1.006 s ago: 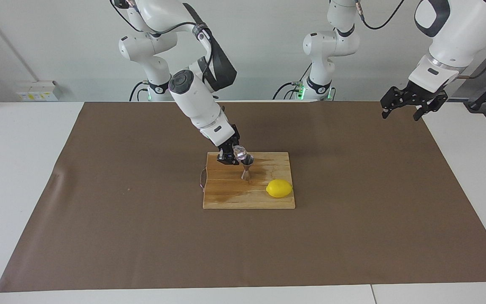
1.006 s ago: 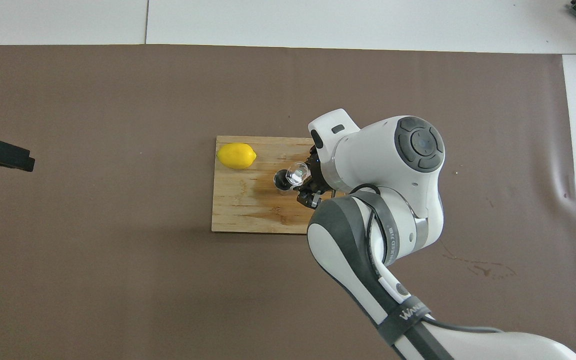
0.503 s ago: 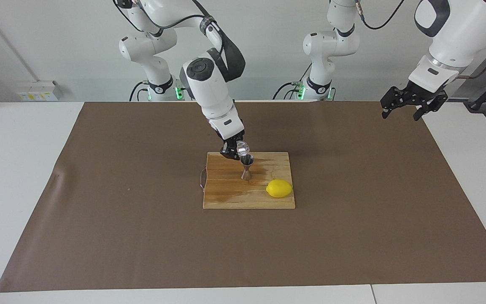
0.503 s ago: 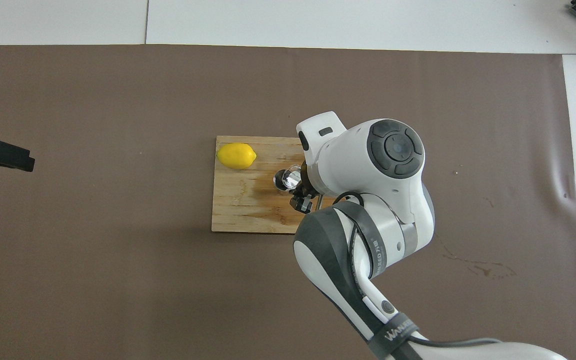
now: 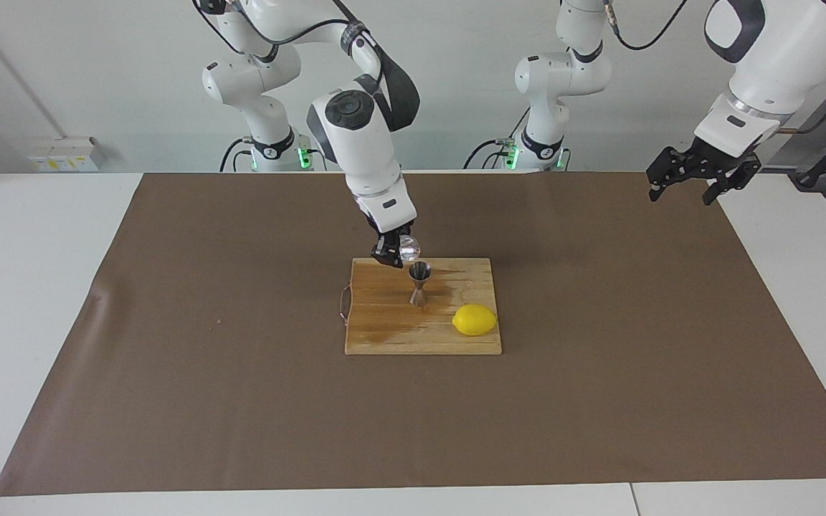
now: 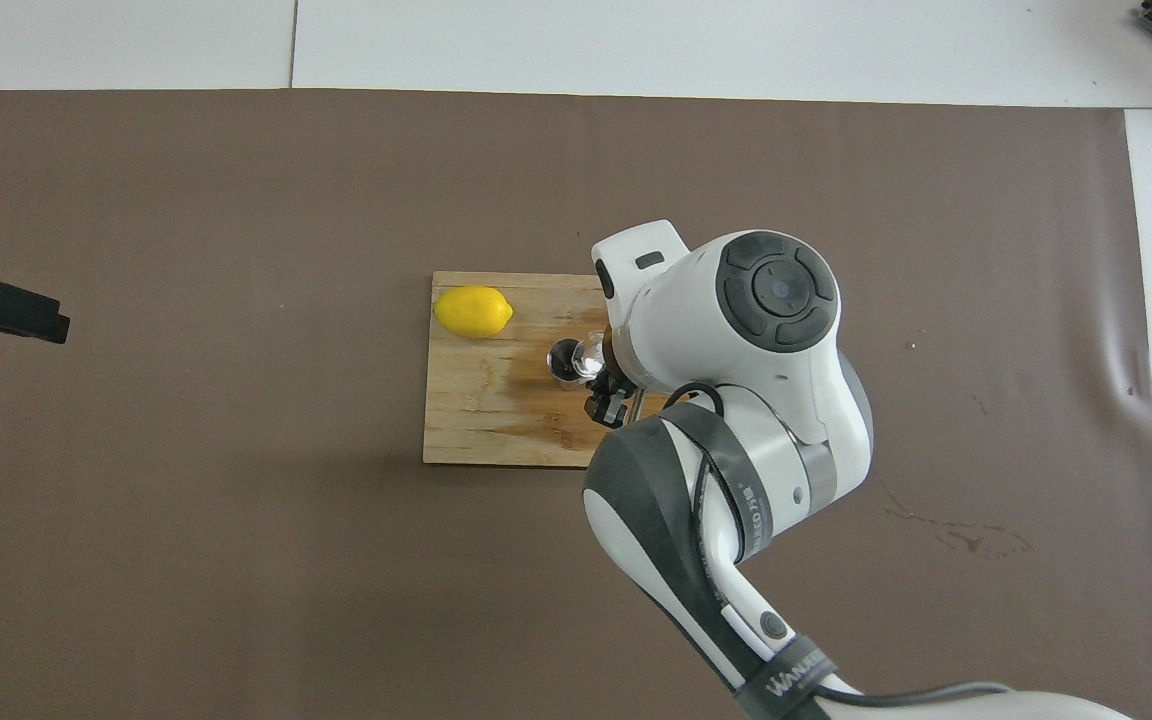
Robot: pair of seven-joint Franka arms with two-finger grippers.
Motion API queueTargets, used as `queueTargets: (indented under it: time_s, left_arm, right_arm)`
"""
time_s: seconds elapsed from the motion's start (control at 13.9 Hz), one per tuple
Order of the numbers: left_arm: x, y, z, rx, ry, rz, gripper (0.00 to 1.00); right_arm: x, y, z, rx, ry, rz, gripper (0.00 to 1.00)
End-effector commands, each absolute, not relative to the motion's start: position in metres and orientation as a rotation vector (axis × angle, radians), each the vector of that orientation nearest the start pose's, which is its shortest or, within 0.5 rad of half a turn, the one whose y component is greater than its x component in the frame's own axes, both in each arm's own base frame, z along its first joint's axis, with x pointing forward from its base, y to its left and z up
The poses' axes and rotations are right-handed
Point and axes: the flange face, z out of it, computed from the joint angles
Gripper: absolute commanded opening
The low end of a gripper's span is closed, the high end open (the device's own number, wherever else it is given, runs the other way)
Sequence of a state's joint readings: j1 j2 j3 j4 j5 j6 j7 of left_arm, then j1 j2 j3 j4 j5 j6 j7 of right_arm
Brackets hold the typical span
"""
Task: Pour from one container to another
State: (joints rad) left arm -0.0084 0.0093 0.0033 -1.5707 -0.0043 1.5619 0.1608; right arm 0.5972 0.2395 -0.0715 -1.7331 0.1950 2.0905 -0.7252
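A small silvery hourglass-shaped jigger stands upright on the wooden cutting board. My right gripper is shut on the tiny clear glass cup, which hangs tilted in the air just above the jigger's mouth, toward the right arm's side of it. My left gripper waits open, high over the left arm's end of the table.
A yellow lemon lies on the board's corner farthest from the robots, toward the left arm's end. A brown mat covers the table. A dark wet stain spreads over the board around the jigger.
The right arm's wrist has swung up and more upright, and the glass cup has lifted slightly off the jigger's rim. The left arm has not moved.
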Motion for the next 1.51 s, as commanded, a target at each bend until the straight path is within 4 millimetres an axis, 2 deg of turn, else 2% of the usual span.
queueTargets:
  time_s: [0.0, 0.22, 0.65, 1.15, 1.29, 1.44]
  left_arm:
    - [0.549, -0.001, 0.621, -3.122, 0.254, 0.028, 1.0]
    - [0.549, -0.001, 0.621, -3.122, 0.254, 0.028, 1.0]
    - [0.549, -0.001, 0.621, -3.122, 0.254, 0.028, 1.0]
    - [0.549, -0.001, 0.621, -3.122, 0.254, 0.028, 1.0]
    - [0.549, -0.001, 0.62, -3.122, 0.254, 0.03, 1.0]
    - [0.549, -0.001, 0.621, -3.122, 0.254, 0.028, 1.0]
  right_arm:
    - [0.55, 0.339, 0.455, -2.529, -1.647, -0.182, 0.05]
    - [0.549, 0.341, 0.456, -2.54, -1.629, -0.18, 0.05]
    - [0.542, 0.337, 0.451, -2.555, -1.663, -0.059, 0.05]
    - [0.545, 0.336, 0.452, -2.559, -1.659, -0.08, 0.05]
    - [0.551, 0.331, 0.458, -2.568, -1.643, -0.107, 0.05]
    - [0.553, 0.334, 0.459, -2.588, -1.614, -0.135, 0.05]
